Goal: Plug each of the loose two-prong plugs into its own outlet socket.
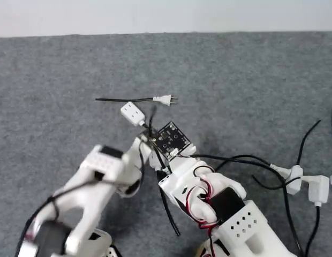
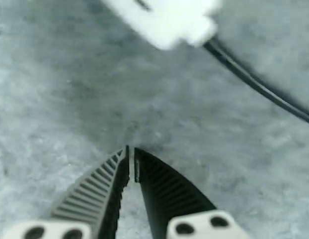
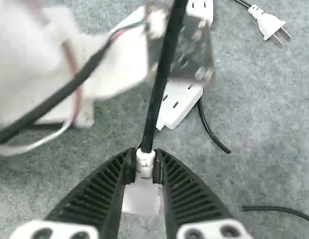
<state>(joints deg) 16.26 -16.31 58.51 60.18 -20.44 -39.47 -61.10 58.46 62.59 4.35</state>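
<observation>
Clenched on a white plug (image 3: pixel 142 196), the right gripper's (image 3: pixel 144 155) jaws pinched its body from both sides just short of the outlet socket (image 3: pixel 182 99). The plug's cord end faced the socket, and its black cord (image 3: pixel 162 74) rose across the socket. I could not see its prongs.

Pressed together with nothing between them, the left gripper's (image 2: pixel 130 154) jaws hung over the grey carpet (image 2: pixel 55 99). A blurred white body (image 2: pixel 164 20) with a dark cable lay just ahead; I could not tell whether it was the socket.

A loose plug (image 1: pixel 165 99) lay on the carpet just beyond the outlet socket, apart from it, its two prongs pointing away. More white connectors (image 1: pixel 302 179) with dark cords lay well apart from the socket.
</observation>
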